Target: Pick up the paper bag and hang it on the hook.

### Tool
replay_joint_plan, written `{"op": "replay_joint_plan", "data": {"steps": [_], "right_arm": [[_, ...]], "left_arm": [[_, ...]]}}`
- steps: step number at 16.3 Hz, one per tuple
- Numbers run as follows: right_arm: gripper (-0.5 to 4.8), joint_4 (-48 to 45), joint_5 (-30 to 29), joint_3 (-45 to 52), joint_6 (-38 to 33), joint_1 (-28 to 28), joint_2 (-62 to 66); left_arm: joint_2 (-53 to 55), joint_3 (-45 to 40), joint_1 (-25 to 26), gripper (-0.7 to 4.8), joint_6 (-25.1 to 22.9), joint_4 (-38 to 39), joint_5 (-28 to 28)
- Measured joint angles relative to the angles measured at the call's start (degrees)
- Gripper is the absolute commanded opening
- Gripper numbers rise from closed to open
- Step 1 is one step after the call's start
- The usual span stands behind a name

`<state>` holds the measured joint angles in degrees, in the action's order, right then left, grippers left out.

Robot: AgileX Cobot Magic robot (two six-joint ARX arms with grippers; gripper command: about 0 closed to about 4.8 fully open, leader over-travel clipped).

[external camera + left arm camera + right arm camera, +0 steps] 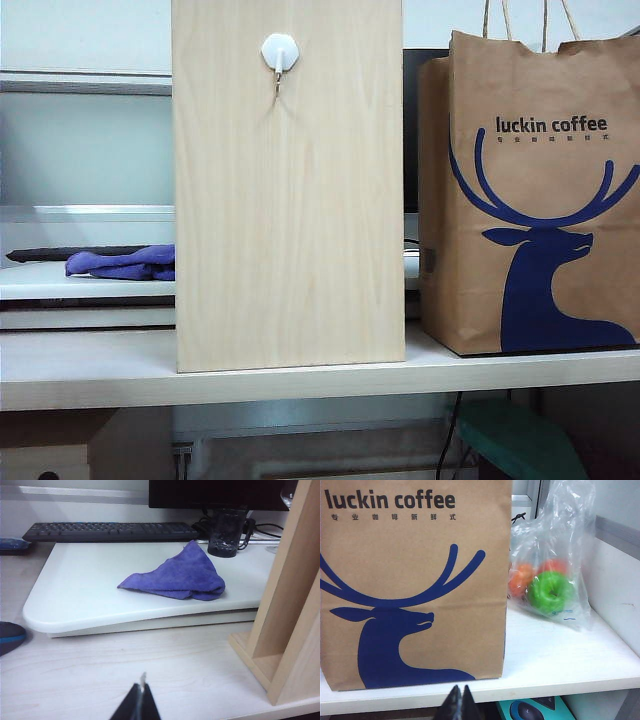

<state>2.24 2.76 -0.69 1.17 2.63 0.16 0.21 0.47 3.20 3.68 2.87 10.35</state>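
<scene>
The brown paper bag (pixel 530 200) with "luckin coffee" text and a blue deer stands upright at the table's right, its twisted handles sticking up. It fills much of the right wrist view too, paper bag (pixel 415 580). The small white hook (pixel 280 53) sits high on a light wooden board (pixel 290 200) left of the bag. My right gripper (pixel 460 689) is shut and empty, held back from the table edge in front of the bag. My left gripper (pixel 140 686) is shut and empty over bare tabletop. Neither gripper shows in the exterior view.
A purple cloth (pixel 177 575) lies on a white raised platform (pixel 75 595), with a keyboard (pixel 110 530) and dark cup (pixel 226 535) behind. The board's wooden foot (pixel 280 645) stands beside my left gripper. A clear plastic bag of fruit (pixel 547 580) sits beside the paper bag.
</scene>
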Motion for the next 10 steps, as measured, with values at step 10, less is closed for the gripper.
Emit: {"op": "replay_joint_plan", "data": {"steps": [10], "right_arm": [[-0.01, 0.0, 0.0, 0.0, 0.0, 0.0, 0.0]], "left_arm": [[0.0, 0.0, -1.1, -0.06, 0.0, 0.0, -0.4]]}}
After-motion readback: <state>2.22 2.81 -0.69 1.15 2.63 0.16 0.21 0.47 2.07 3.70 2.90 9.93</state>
